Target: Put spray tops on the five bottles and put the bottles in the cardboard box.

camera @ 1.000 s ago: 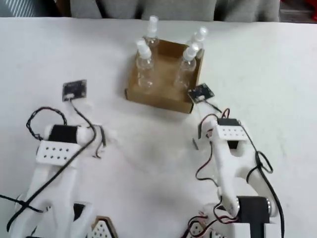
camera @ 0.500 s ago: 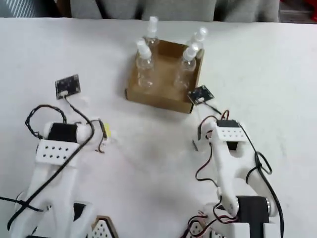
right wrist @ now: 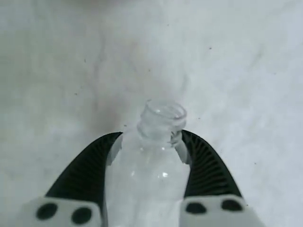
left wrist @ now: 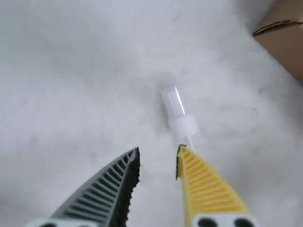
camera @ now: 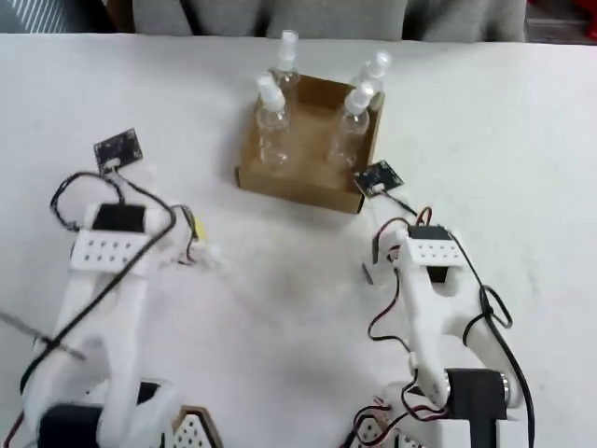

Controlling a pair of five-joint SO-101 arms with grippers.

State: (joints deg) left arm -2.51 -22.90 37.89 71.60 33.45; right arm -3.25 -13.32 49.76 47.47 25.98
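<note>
A white spray top [left wrist: 177,113] lies on the white table just ahead of the yellow fingertip of my left gripper [left wrist: 157,158], which is open with nothing between its fingers. In the high view that gripper [camera: 191,239] is left of the table's middle. My right gripper [right wrist: 154,136] is shut on a clear bottle [right wrist: 151,175] whose neck is open, with no top on it. The right arm [camera: 431,271] is below the box's near right corner. The cardboard box [camera: 297,180] at the back centre holds several clear bottles [camera: 271,121] with white spray tops.
A corner of the box [left wrist: 284,38] shows in the left wrist view. Small camera boards [camera: 118,149] [camera: 378,176] with cables stick out from both arms. The table's far edge [camera: 187,35] runs behind the box.
The left arm has swung toward the far left, its camera board moving up and left, and its yellow finger has come into sight. The right arm has not moved.
</note>
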